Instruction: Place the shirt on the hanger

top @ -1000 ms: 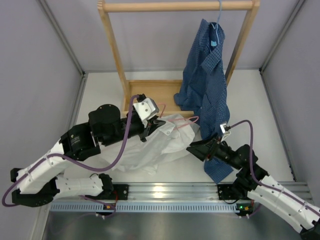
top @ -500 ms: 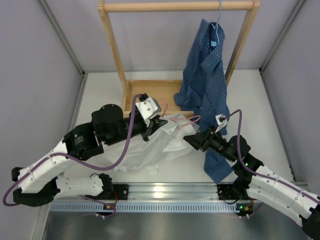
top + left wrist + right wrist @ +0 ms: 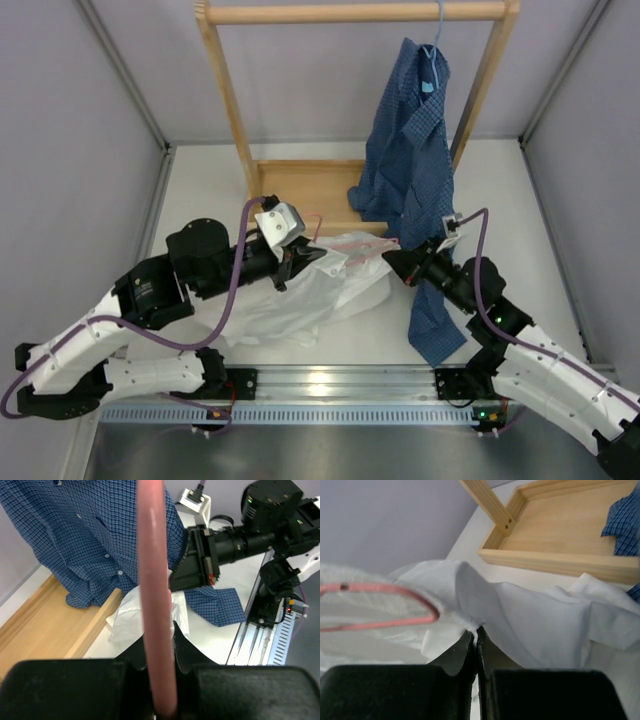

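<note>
The white shirt (image 3: 300, 295) lies crumpled on the table between the two arms. The pink wire hanger (image 3: 365, 246) rests partly inside its cloth, one rounded corner showing through the fabric in the right wrist view (image 3: 395, 591). My left gripper (image 3: 300, 262) is shut on the hanger's wire (image 3: 151, 580), which runs up between its fingers (image 3: 157, 630). My right gripper (image 3: 390, 262) is shut on a thin folded edge of the shirt (image 3: 530, 615), pinched at the fingertips (image 3: 476, 631) just right of the hanger's corner.
A wooden rack (image 3: 228, 90) with a tray base (image 3: 310, 185) stands at the back. A dark blue checked shirt (image 3: 410, 150) hangs from it on a light blue hanger (image 3: 432, 58), its tail (image 3: 435, 335) trailing under my right arm. A metal rail (image 3: 330, 385) lines the near edge.
My right gripper moved straight back onto the shirt's edge and closed on it. My left arm held the hanger nearly still.
</note>
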`<act>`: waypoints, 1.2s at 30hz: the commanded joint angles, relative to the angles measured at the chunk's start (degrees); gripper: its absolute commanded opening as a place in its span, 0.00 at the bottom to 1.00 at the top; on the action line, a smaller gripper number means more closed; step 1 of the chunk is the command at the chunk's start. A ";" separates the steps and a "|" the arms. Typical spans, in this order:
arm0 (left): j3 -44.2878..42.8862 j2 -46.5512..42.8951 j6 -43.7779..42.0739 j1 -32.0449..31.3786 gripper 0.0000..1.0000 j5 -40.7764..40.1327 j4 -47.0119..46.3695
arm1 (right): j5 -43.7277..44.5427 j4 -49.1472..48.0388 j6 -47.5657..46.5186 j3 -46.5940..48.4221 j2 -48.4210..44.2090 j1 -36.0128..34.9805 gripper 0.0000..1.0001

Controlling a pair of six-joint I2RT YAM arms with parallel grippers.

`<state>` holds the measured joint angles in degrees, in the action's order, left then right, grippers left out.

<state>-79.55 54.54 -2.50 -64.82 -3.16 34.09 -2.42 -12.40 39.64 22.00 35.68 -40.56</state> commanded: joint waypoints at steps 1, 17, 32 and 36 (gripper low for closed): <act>1.41 -4.09 2.06 0.04 0.00 2.11 -3.77 | 0.93 5.70 -5.62 7.52 1.75 3.90 0.00; 3.00 -1.83 9.70 0.04 0.00 -28.90 5.82 | -6.63 26.11 -19.16 35.57 13.02 8.65 0.00; 2.56 2.06 12.35 0.13 0.00 -24.35 -24.32 | -2.03 13.12 -10.55 22.61 7.56 -15.04 0.00; 0.98 2.23 11.20 1.09 0.00 -23.75 -23.54 | 5.73 6.34 -6.86 12.31 7.56 -18.86 0.00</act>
<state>-76.07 58.04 9.30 -64.79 -27.68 19.44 -5.34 1.56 28.91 40.10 42.68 -57.10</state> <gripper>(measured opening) 0.103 0.003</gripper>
